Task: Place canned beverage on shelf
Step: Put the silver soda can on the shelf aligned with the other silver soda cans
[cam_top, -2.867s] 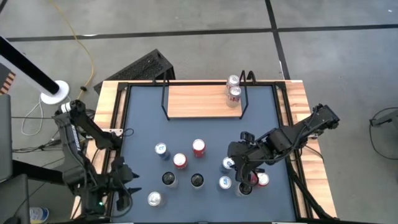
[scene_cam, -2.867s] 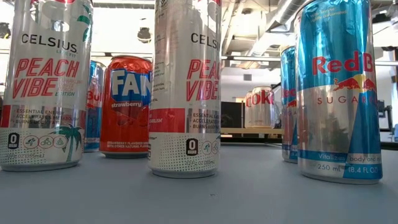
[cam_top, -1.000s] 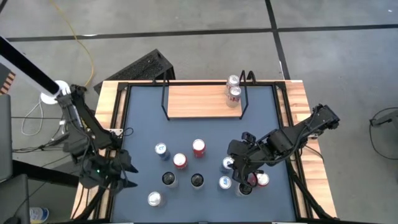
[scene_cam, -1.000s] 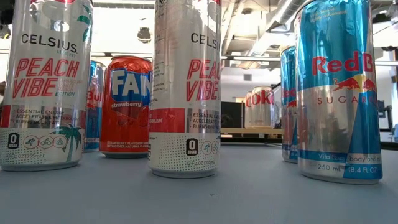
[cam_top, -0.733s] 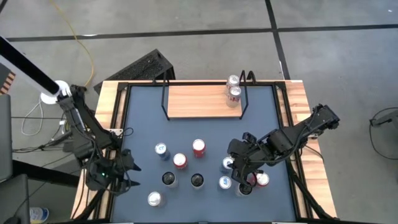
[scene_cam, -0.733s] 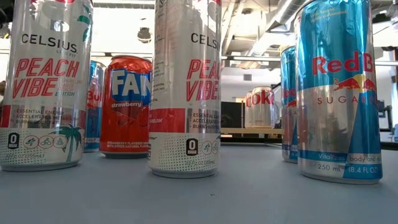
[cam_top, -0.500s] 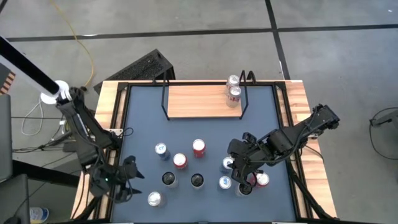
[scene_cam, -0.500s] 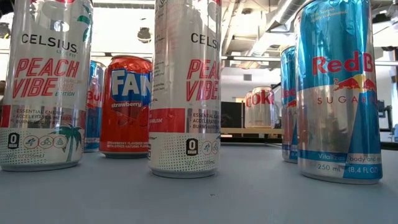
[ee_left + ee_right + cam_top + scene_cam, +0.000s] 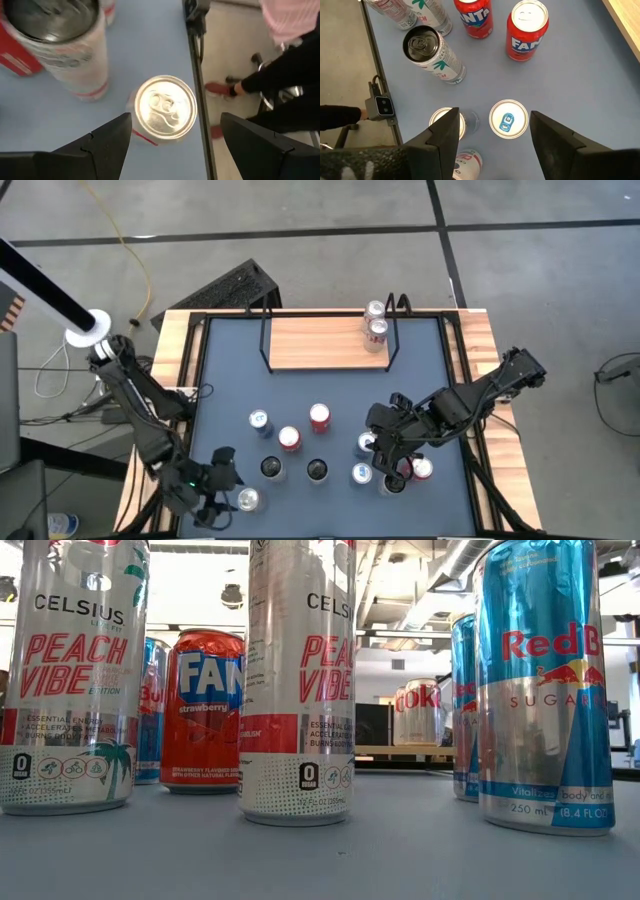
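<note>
One silver-topped can is framed by the spread left gripper. It is judged rigid, smooth and slippery, so its sides should be gripped at mid-height. The right gripper is held open.

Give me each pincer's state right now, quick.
Left pincer: open, empty, above the silver can at the table's near-left corner.
Right pincer: open, empty, above the blue-tab can.

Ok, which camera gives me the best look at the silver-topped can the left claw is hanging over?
The left wrist view: the silver-topped can sits centred between the open left claw fingers, lid and tab clear. The high view shows only its lid beside the claw. In the low and right wrist views I cannot pick it out.
</note>
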